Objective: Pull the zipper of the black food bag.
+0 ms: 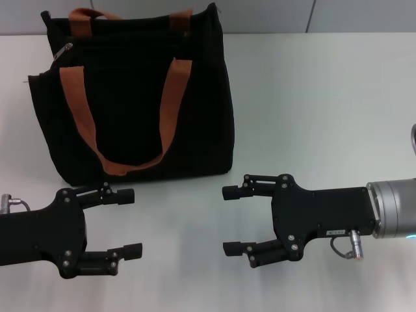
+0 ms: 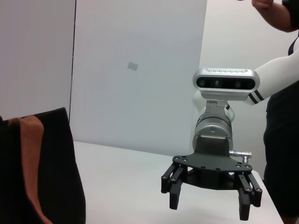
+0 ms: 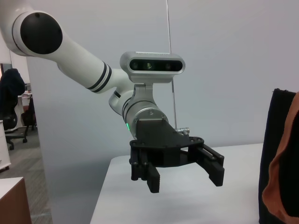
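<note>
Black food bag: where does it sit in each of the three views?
Head view: black food bag upper left, standing on the table beyond the left gripper.
Left wrist view: lower left edge.
Right wrist view: right edge.
Shared landmark: its orange-brown strap.

zipper point(image 1: 64, 51) tab barely discernible

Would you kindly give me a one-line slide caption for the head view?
Both grippers, left and right, hover open over the table before the black bag, zipper untouched.
</note>
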`<act>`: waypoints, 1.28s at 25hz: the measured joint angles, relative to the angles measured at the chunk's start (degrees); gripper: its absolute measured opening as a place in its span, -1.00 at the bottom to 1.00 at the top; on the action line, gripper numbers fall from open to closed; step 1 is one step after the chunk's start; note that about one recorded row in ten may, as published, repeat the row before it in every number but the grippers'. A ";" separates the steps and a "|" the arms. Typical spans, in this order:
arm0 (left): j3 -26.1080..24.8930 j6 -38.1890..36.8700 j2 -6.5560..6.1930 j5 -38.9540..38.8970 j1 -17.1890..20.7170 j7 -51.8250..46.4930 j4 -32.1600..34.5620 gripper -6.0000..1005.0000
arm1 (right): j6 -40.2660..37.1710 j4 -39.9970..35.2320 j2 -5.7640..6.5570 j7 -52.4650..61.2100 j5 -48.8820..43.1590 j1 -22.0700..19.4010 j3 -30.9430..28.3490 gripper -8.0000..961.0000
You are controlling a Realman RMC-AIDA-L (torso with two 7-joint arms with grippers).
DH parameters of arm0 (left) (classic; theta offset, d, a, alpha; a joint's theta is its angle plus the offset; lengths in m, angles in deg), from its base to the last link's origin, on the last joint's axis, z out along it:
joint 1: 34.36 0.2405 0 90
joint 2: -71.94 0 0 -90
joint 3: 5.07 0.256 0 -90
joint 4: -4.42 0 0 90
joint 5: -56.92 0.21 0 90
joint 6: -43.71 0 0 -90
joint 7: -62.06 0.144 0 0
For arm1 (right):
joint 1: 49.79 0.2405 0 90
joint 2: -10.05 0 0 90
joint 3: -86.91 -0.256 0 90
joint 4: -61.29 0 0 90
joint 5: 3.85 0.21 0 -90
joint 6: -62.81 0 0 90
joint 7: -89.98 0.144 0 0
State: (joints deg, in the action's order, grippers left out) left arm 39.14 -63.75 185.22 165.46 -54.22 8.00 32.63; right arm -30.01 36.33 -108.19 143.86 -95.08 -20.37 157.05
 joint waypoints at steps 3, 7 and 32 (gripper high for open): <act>0.00 0.16 0.00 0.00 -0.05 -0.01 0.01 0.66 | 0.00 0.00 0.04 0.03 0.00 0.04 0.00 0.72; -0.06 0.21 -0.02 0.00 -0.07 -0.04 0.08 0.66 | -0.04 0.00 0.09 0.08 0.00 0.12 0.00 0.72; -34.02 -2.92 -2.09 -1.84 -0.93 -3.66 0.04 0.65 | 0.37 0.07 0.26 0.40 0.01 -0.35 -0.20 0.71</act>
State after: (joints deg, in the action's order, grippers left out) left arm 5.13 -66.67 183.13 163.62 -55.15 4.34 32.68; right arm -29.64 36.40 -107.92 144.26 -95.07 -20.72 156.85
